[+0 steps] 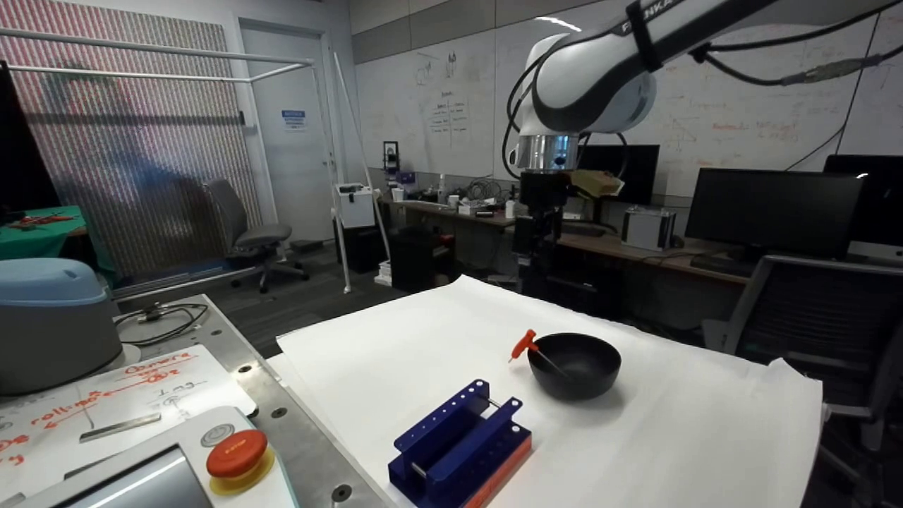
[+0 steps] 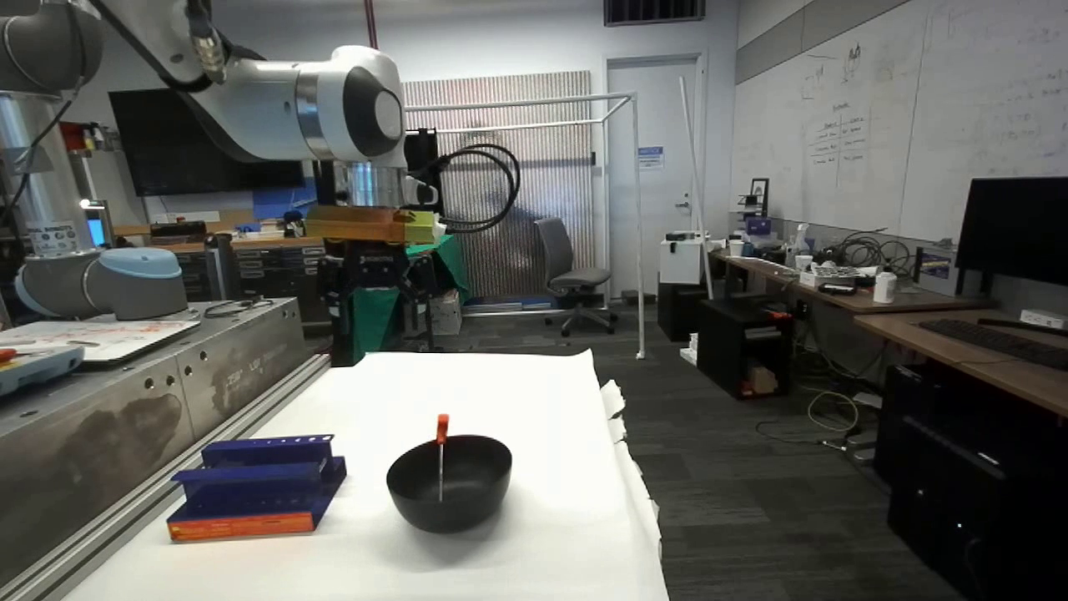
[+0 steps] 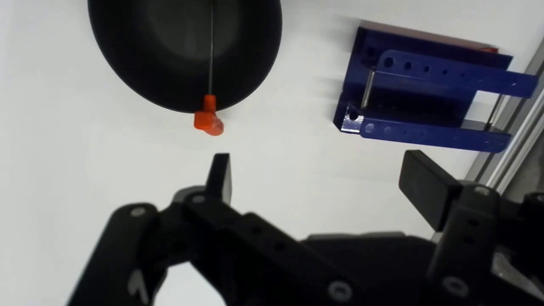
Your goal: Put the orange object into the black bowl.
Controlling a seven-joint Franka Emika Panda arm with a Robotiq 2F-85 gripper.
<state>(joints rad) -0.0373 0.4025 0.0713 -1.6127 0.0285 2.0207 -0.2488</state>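
white sheet [image 2: 567,517] under a black bowl [image 2: 476,511], orange hex key [image 2: 442,432] leaning inside

grey carpet [image 2: 709,484], whiteboards [image 2: 868,117] covered in handwriting and dark monitors [image 1: 772,212] frame the scene, with an office chair [image 2: 571,275] near a closed door [image 2: 655,175].

on the white sheet we find the black bowl upright, and in it the orange hex key lies tilted: its thin metal shaft slopes down inside, while its t-shaped handle juts out past the rim. both exterior views and the wrist view show it so.

apart from the bowl, on the same sheet, we see a blue rack [image 1: 471,448] with rows of round holes along its rails, metal rods between them and an orange strip along one side of its base.

we look past the robotiq gripper [image 3: 319,178] in the wrist view: its fingers are spread wide, the sheet showing through the gap, and both stand clear of the hex key's handle. in an exterior view we see it hanging from the white franka arm [image 2: 259,108], fingers downward, well apart from the bowl.

beside the sheet runs a metal bench [image 1: 310,455] bearing a red emergency-stop button [image 1: 238,454] and a small whiteboard [image 1: 152,384] marked in red; near them is a grey robot arm [image 2: 148,292] with a light-blue cap.
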